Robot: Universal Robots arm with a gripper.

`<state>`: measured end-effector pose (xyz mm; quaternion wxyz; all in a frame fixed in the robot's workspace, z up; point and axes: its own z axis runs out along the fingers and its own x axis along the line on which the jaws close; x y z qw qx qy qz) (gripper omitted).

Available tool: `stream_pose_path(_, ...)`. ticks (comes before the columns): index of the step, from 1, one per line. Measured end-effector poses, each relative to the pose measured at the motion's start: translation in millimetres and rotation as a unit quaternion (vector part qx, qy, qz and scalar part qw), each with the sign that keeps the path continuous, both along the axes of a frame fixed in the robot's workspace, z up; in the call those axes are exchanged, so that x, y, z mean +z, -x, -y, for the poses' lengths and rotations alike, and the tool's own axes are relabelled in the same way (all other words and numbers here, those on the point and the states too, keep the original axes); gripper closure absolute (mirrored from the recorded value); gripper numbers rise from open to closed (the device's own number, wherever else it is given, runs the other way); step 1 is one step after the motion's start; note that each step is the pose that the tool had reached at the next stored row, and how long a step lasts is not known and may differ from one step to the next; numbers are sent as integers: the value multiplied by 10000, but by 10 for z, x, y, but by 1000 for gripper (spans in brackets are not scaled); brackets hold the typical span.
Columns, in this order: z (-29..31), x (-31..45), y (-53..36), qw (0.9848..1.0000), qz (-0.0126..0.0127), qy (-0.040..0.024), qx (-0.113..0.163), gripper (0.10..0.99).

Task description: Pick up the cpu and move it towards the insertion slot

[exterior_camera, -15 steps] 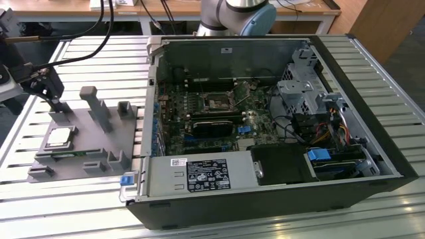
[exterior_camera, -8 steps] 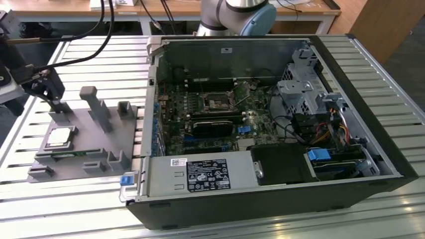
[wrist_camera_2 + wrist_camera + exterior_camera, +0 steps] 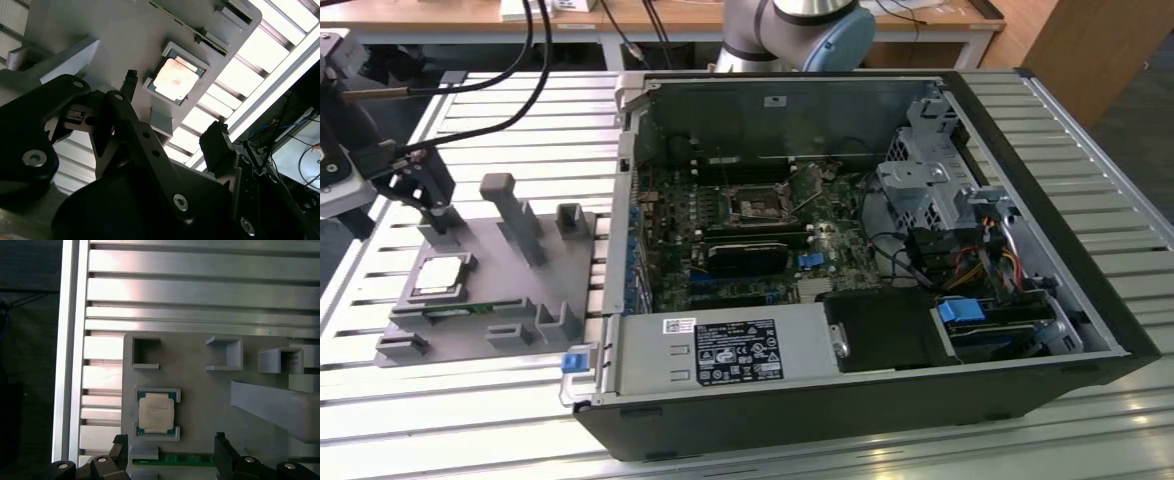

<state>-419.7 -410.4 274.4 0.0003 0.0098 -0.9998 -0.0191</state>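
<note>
One cpu, one slot: pickup step, nothing gripped yet.
My gripper (image 3: 170, 442) hangs over the grey holder (image 3: 200, 390), jaws wide apart and empty, near the cpu (image 3: 156, 410) but not touching it. The cpu lies flat in its pocket on the holder, with one green memory stick (image 3: 172, 458) just beside it. The insertion slot (image 3: 758, 208) sits well apart, inside the open computer case (image 3: 1067, 200). My judgement: the grasp calls for squaring up over the chip and closing gently on its pale edges.

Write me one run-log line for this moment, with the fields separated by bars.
hand: open, holds nothing | cpu: lying in grey fixture, not picked up | insertion slot: without cpu
</note>
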Motion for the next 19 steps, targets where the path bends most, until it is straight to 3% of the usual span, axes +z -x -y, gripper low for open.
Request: stream_pose_path(19, 0, -144, 0, 10000, 0, 0, 0, 310)
